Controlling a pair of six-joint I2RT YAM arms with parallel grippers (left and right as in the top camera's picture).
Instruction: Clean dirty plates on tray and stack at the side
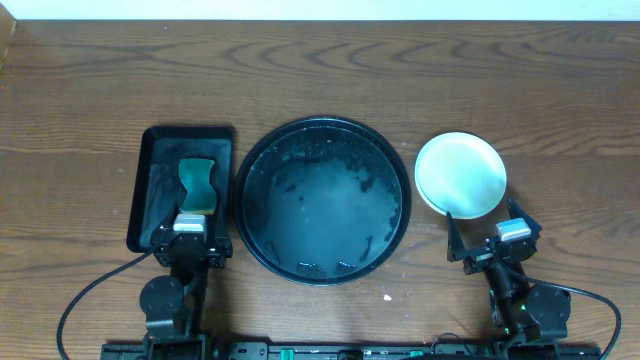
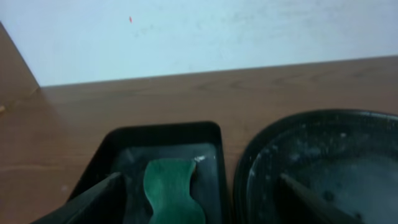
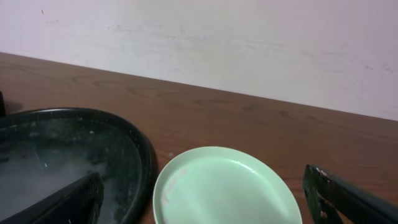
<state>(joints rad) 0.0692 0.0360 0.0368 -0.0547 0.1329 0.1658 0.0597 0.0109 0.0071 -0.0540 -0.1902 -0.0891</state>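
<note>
The large round black tray (image 1: pixel 325 200) sits mid-table with white smears and specks and no plate on it; it also shows in the left wrist view (image 2: pixel 323 168) and the right wrist view (image 3: pixel 68 155). A mint plate (image 1: pixel 460 174) lies on the table right of the tray, seen close in the right wrist view (image 3: pixel 227 190); whether others lie under it I cannot tell. No yellow plate is visible. My left gripper (image 1: pixel 190 240) is open and empty (image 2: pixel 199 199) over the near end of the rectangular tray. My right gripper (image 1: pixel 490 235) is open and empty (image 3: pixel 205 205) just in front of the mint plate.
A small rectangular black tray (image 1: pixel 180 185) stands left of the round tray and holds a green wavy sponge (image 1: pixel 198 180), also seen in the left wrist view (image 2: pixel 171 190). A white crumb (image 1: pixel 388 297) lies on the wood near the front. A pale wall runs behind the table.
</note>
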